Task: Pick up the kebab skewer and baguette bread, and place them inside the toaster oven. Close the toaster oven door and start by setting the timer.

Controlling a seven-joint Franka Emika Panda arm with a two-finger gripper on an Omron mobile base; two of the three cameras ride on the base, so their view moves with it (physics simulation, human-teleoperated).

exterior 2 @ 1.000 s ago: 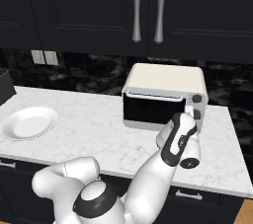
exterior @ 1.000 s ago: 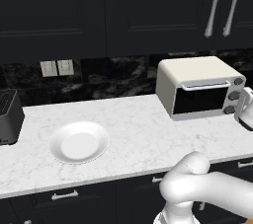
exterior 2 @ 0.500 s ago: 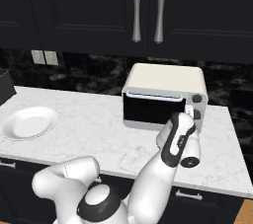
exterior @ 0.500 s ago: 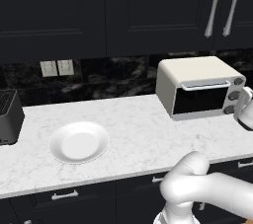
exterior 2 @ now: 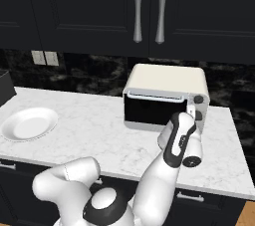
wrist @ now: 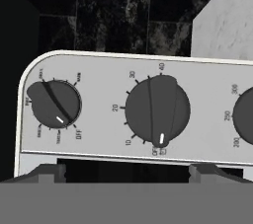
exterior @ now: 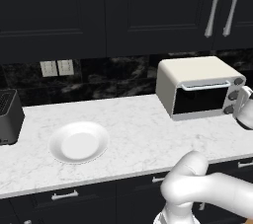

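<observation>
Gripper (wrist: 126,171) sits right up against the knob panel (wrist: 148,107) of the toaster oven (exterior 2: 164,95), fingertips (wrist: 47,172) showing as two dark stubs at the bottom of the hand view, wide apart with nothing between them, so jaws apart. Just ahead of the jaws and centered between them is the middle knob (wrist: 157,110), dark, with numbers 10 to 40 around it and its white mark pointing down at the off label. To one side of the jaws is a smaller knob (wrist: 53,103) with its white mark near its own off label; on the other side a third knob (wrist: 245,115) is cut by the frame edge, with 200 to 300 marks beside it. In the right base view the hand (exterior 2: 182,143) hangs in front of the oven's right end, touching or nearly touching the panel, cannot tell which. The toaster oven door (exterior: 201,99) is shut, its pale bar handle (exterior: 205,86) along the top; skewer and bread can't be made out through the dark glass. Farther off to the left of the jaws, a white plate (exterior: 79,141) lies on the marble counter (exterior: 133,134), and a black slot toaster (exterior: 9,117) stands well beyond it at the counter's far left. Behind everything, dark upper cabinets (exterior 2: 149,11) with two silver handles.
</observation>
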